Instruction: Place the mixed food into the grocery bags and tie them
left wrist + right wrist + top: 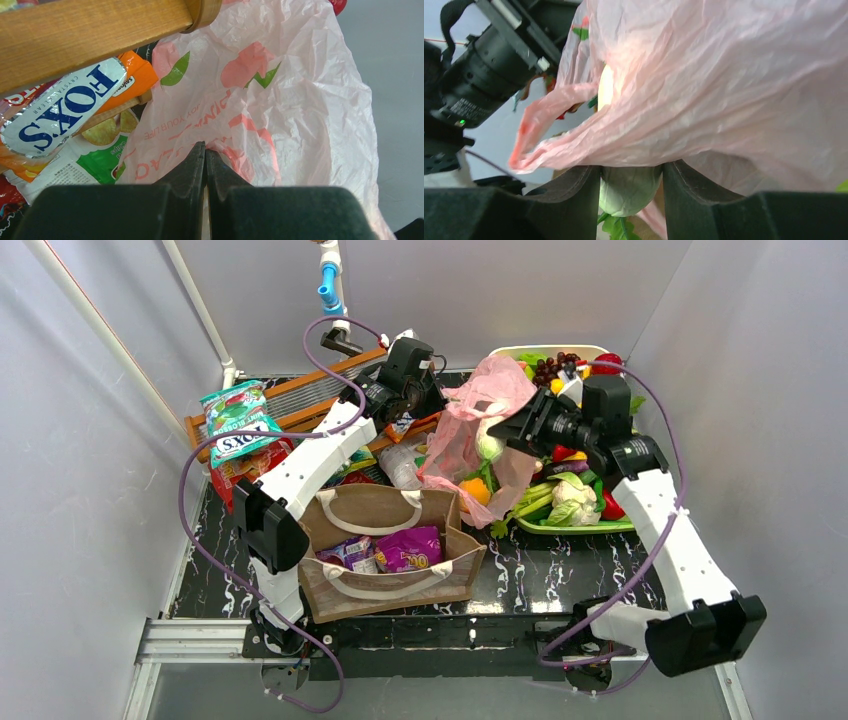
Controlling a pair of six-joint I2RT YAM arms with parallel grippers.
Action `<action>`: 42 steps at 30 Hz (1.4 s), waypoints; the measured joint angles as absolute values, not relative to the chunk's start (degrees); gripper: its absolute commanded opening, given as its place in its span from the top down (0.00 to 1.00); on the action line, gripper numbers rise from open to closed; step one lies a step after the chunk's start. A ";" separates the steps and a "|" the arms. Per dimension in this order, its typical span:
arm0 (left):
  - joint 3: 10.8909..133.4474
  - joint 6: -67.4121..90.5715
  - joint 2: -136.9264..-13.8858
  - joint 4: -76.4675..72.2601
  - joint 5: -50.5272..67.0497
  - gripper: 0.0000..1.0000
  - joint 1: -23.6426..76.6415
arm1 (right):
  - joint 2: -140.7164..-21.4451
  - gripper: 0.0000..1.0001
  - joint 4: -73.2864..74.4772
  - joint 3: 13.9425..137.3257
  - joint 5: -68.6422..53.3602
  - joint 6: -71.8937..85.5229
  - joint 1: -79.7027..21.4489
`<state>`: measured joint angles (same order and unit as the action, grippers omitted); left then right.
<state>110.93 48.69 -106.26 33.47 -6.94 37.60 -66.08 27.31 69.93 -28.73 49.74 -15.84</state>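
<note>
- left gripper (205, 150): fingers pressed together, pinching a fold of the pink bag (280, 100). the film bunches right at the tips. judged purpose: hold one side of the bag up so the mouth stays lifted off the tabletop and something can go in.
- right gripper (631, 175): fingers part-spread and clamped on a pale green toy vegetable (629, 192), round, with a leafy bit below. it sits just under the bag's loose edge, touching or nearly touching the film. cannot tell whether it is already inside the mouth or only against the outside.
- from above, the pink bag hangs between the two wrists, crumpled, its lower part draped over the near corner of the green tray (580, 527). an orange (475, 490) shows at the bag's lower end; in or under it, unclear.
- brown tote (330, 590) stands open on the tabletop near the left arm, purple packet (408, 548) and another packet inside, handles loose, not tied.
- unpacked: fox's packet (65, 112) and other snack packets beside the wooden rack (90, 35), cauliflower (572, 492) on the green tray, grapes (548, 368) in the white tray (545, 350).
- judgement: mid-loading. much food is out and neither bag is tied. thin film could slip from the pinch or snag on the vegetable.
</note>
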 measured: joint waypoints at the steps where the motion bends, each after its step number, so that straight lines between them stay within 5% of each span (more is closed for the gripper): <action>1: 110.93 48.69 -106.24 33.47 -6.92 1.00 37.60 | -67.40 0.72 27.53 71.42 -27.79 48.01 -15.84; 4: 110.93 48.69 -106.04 33.45 -6.90 1.00 37.60 | -71.59 0.65 28.36 75.05 -25.30 43.11 -15.84; 9: 110.93 48.69 -105.69 33.45 -6.90 1.00 37.60 | -76.86 0.34 31.20 78.19 -22.68 38.06 -15.84; 12: 110.93 48.69 -105.47 33.45 -6.90 1.00 37.60 | -77.52 0.23 32.99 78.46 -21.10 36.05 -15.84; 42: 110.93 49.10 -105.38 33.47 -6.76 1.00 37.60 | -64.93 0.12 40.84 79.07 -17.30 29.47 -15.84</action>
